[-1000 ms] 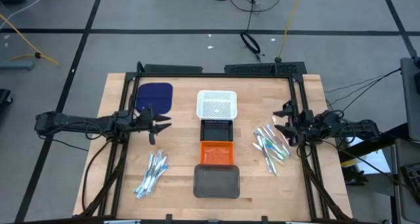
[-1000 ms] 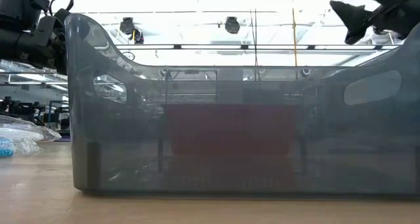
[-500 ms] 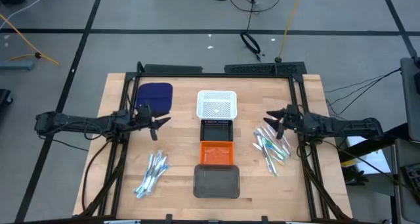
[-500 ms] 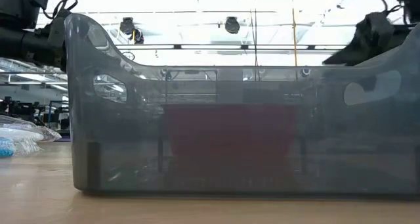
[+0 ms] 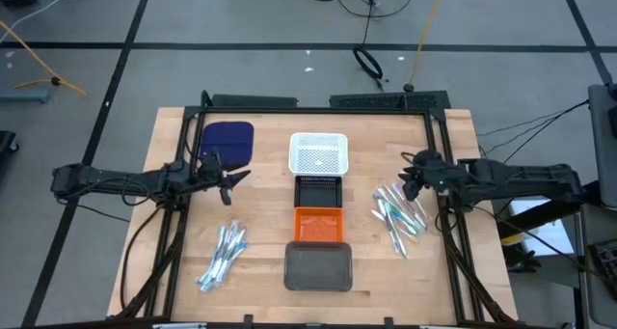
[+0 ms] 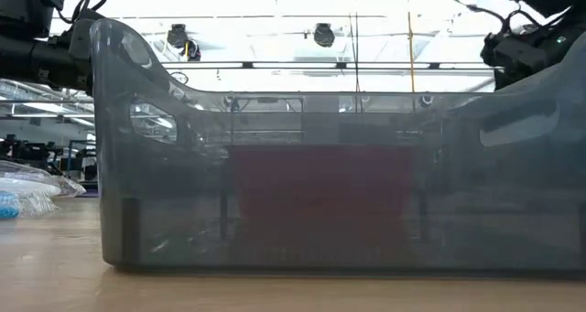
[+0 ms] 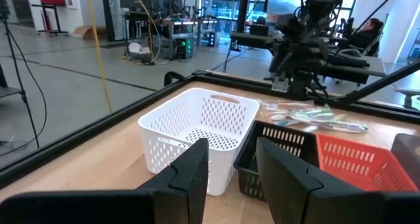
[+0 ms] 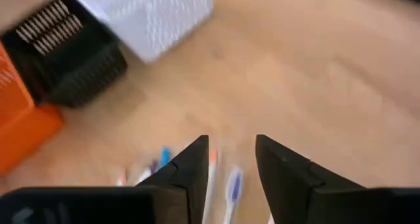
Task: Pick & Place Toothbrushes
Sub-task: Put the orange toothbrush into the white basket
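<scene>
Right gripper is hovering over the right toothbrushes, fingers parted, grabbing nothing. Left gripper is waiting beside the blue pad, parted and empty too.

the table is pale, matt wood planking. the white tray and black tray are perforated plastic. the grey tray looks smooth, translucent, faintly glossy.

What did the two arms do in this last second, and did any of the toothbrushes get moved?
The right claw swung toward the table's middle, then drew back and turned down over the right pile of toothbrushes, narrowing its opening. It holds nothing. The left claw, the left pile and the trays stayed put.
</scene>
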Tool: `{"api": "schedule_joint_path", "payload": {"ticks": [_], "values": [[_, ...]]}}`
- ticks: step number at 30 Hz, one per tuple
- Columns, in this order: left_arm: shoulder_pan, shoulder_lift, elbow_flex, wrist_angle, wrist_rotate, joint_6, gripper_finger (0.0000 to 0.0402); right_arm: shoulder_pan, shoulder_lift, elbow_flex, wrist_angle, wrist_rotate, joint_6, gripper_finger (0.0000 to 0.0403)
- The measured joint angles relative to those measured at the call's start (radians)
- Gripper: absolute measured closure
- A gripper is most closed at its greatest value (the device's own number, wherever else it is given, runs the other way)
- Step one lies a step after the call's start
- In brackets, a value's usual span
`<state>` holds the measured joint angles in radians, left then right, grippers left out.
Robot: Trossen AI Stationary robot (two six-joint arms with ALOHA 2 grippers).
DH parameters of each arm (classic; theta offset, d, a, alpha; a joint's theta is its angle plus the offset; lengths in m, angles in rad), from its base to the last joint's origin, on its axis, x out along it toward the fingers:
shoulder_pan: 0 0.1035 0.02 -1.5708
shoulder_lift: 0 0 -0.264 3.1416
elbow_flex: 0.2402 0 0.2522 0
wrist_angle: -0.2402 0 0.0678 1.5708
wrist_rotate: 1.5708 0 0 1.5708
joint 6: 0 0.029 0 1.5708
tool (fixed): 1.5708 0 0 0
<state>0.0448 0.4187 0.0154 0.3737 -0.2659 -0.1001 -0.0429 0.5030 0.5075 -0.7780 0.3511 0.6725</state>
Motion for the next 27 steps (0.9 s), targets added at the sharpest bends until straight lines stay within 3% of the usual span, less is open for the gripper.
{"api": "schedule_joint_path", "payload": {"ticks": [6,27], "values": [[0.0,0.0,0.0,0.0,-0.006,0.0,0.0272,-0.07,0.152,0.004,-0.09,-0.12,0.024,0.0281],[0.0,0.0,0.0,0.004,-0.007,0.013,0.0272,-0.232,0.421,0.004,-0.093,-0.207,-0.007,0.0264]]}}
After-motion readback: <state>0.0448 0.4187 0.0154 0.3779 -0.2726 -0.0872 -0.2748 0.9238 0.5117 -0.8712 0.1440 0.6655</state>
